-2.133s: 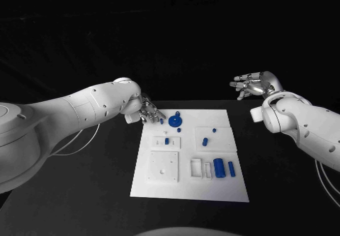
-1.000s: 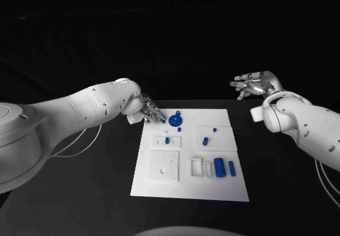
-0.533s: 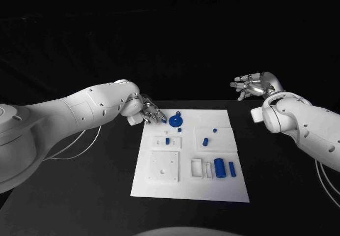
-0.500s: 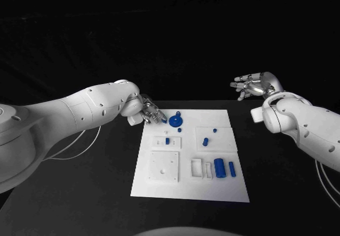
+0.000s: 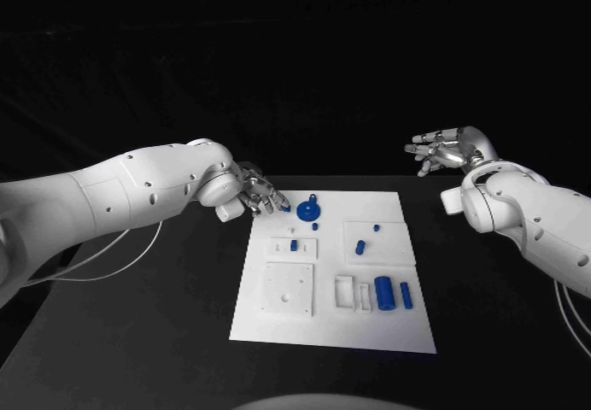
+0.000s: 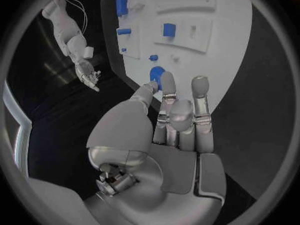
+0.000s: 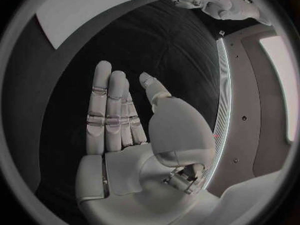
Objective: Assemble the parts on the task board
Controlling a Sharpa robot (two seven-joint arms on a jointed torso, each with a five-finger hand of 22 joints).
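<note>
Hovering near blue disc (image 5: pixel 308 210) at board's (image 5: pixel 332 329) far edge: left hand (image 5: pixel 260 197), fingers nearly closed.

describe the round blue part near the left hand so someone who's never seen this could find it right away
Start at the white task board in the middle of the black table and go to its far edge, by the left hand. The round blue part lies there just beyond the fingertips. It is the one wide disc; the other blue parts are slim pegs and cylinders.
</note>
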